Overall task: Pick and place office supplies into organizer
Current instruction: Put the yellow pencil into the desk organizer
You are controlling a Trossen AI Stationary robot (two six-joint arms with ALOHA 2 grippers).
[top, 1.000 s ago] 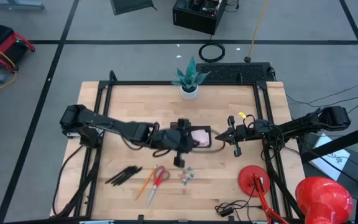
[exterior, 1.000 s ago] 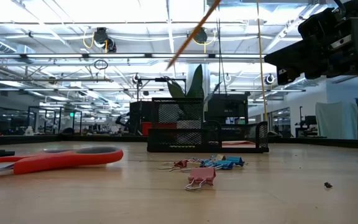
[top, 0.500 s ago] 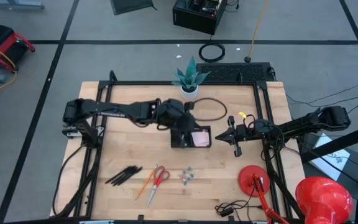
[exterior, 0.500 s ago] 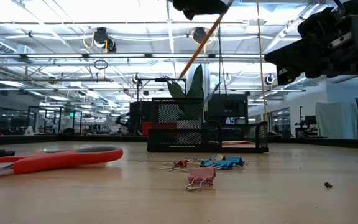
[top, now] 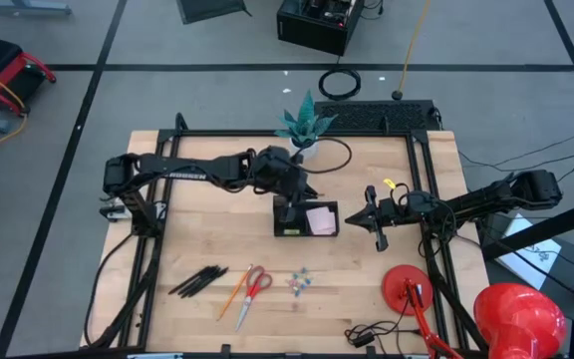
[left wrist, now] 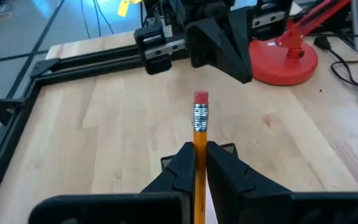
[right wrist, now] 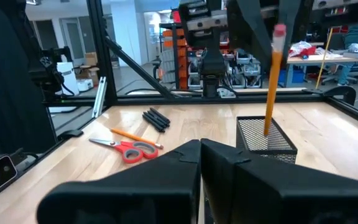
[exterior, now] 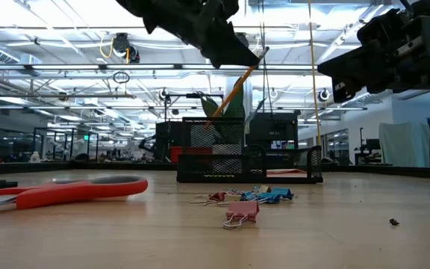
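Observation:
My left gripper (top: 291, 202) hangs over the black mesh organizer (top: 305, 217), shut on an orange pencil (exterior: 237, 81). The pencil slants down, and its lower end (right wrist: 266, 132) is at the mouth of the organizer's tall compartment (right wrist: 265, 142); whether it is inside, I cannot tell. A pink sticky-note pad (top: 320, 221) lies in the low compartment. Black pens (top: 199, 280), a second orange pencil (top: 230, 296), red-handled scissors (top: 255, 286) and small clips (top: 300, 282) lie on the table nearer the front. My right gripper (top: 371, 215) waits shut to the organizer's right. My left gripper pinches the pencil's shaft just below the metal ferrule (left wrist: 201, 138) between its two fingers (left wrist: 184, 167). The fingers slant down from the table's far left. The eraser end (left wrist: 201, 98) sticks out past the fingertips. The rest hangs tilted below them, clear of the table.
A white plant pot (top: 304, 147) stands just beyond the left gripper at the far edge. A red lamp base (top: 407, 284) and its shade (top: 521, 314) sit at the near right. A dark cable (top: 339, 175) loops behind the organizer.
My left arm has swung toward the table's far edge and come down, rolling its wrist, so the gripper now reaches the organizer from the far left. The pencil has gone with it, sinking toward the tall compartment and standing steeper.

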